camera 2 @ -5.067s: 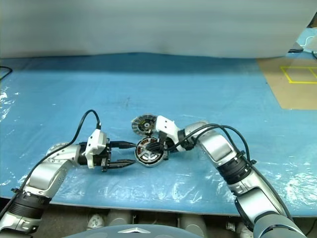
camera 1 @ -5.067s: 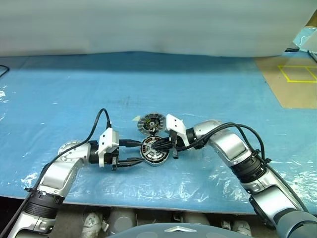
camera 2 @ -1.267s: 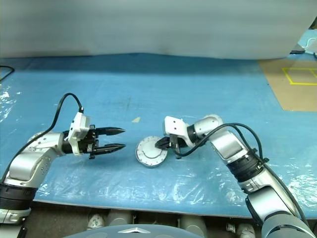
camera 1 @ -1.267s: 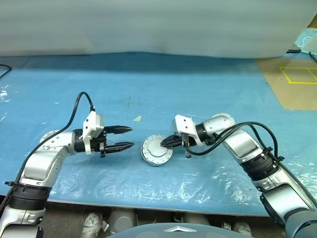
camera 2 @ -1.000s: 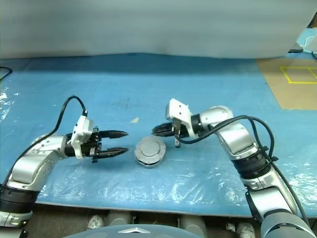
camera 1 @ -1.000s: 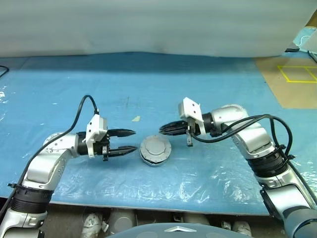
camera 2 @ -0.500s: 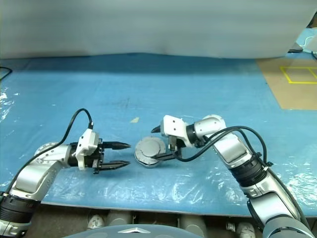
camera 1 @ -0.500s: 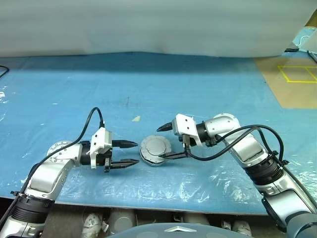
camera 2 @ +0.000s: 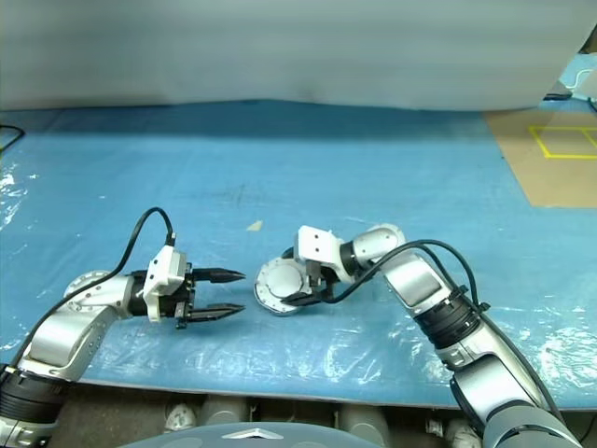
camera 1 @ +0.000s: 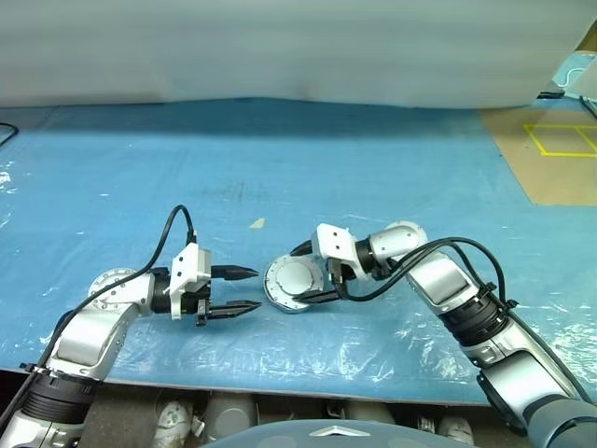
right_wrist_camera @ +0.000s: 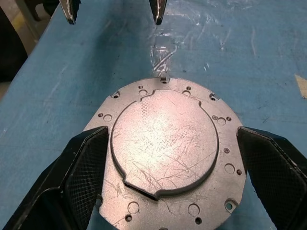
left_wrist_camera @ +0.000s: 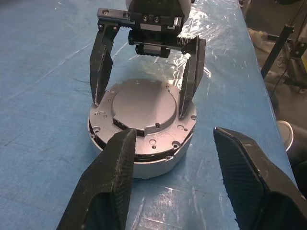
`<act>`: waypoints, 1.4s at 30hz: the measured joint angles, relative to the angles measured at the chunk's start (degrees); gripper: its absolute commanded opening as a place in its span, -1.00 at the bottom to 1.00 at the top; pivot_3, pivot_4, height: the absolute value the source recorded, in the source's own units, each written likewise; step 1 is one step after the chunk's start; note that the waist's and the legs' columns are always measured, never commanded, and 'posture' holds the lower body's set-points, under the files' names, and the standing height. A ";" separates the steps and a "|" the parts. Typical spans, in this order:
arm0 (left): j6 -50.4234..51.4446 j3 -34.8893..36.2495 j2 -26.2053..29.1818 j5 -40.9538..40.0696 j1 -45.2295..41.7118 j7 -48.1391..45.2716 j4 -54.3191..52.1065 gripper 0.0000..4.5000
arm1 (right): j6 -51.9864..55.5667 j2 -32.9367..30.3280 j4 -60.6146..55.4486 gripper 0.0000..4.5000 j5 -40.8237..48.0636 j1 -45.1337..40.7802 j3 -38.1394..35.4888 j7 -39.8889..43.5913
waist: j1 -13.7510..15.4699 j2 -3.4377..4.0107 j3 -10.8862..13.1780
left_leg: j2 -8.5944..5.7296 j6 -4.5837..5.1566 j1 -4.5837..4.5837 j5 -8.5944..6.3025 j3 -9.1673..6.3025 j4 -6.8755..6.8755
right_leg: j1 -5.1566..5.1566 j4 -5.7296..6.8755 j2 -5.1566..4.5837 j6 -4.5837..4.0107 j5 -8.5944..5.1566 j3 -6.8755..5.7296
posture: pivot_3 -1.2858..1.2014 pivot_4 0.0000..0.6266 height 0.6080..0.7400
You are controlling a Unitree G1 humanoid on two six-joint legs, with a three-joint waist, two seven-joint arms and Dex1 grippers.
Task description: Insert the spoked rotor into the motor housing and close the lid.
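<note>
1. The lid sits on the motor housing near the counter's front edge.
2. The right claw straddles the lid, fingers spread, gripping nothing.
3. The left claw waits just beside, half open and empty.
4. Closing is underway (rotor hidden inside, I'd guess); next, squeeze or press the lid home.

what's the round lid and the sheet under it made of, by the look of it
The lid: likely bare metal, cast or machined; dull silver-grey, fine scratches, small drilled holes round its rim. The sheet: probably thin clear plastic film over a blue surface; it wrinkles and glints.
</note>
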 measured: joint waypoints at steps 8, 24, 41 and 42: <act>-0.01 0.00 -0.30 -0.01 -0.07 0.54 0.00 0.22 | -1.35 0.82 1.13 0.32 -0.28 -0.17 0.39 0.38 | -0.01 0.00 0.00 | 0.00 0.01 0.15 -0.01 0.00 0.03 | 0.10 0.07 -0.01 0.00 0.00 0.02 | 0.03 -0.52 1.00; -0.20 -0.02 -0.37 0.03 -1.42 0.49 1.20 0.22 | 5.41 3.81 4.17 0.32 1.49 -1.73 -1.82 -1.89 | 0.01 0.00 0.00 | -0.01 0.00 0.10 0.00 0.00 0.03 | 0.07 0.04 -0.01 -0.02 0.01 0.01 | 0.03 -0.52 1.00; -0.79 -0.03 -1.20 0.57 -1.65 0.97 2.25 0.22 | 4.21 6.96 6.15 0.32 1.31 0.16 -1.96 -7.70 | -0.14 -0.03 -0.03 | -0.01 0.03 0.56 -0.02 0.01 -0.02 | 0.40 0.08 0.00 -0.01 0.01 0.08 | 0.03 -0.52 1.00; -0.85 -0.03 -1.22 0.64 -1.80 0.97 2.40 0.22 | 3.70 6.95 6.31 0.32 1.16 0.21 -1.77 -7.83 | -0.14 -0.03 -0.04 | -0.02 0.03 0.60 -0.03 0.01 -0.02 | 0.44 0.07 0.00 -0.01 0.01 0.09 | 0.03 -0.52 1.00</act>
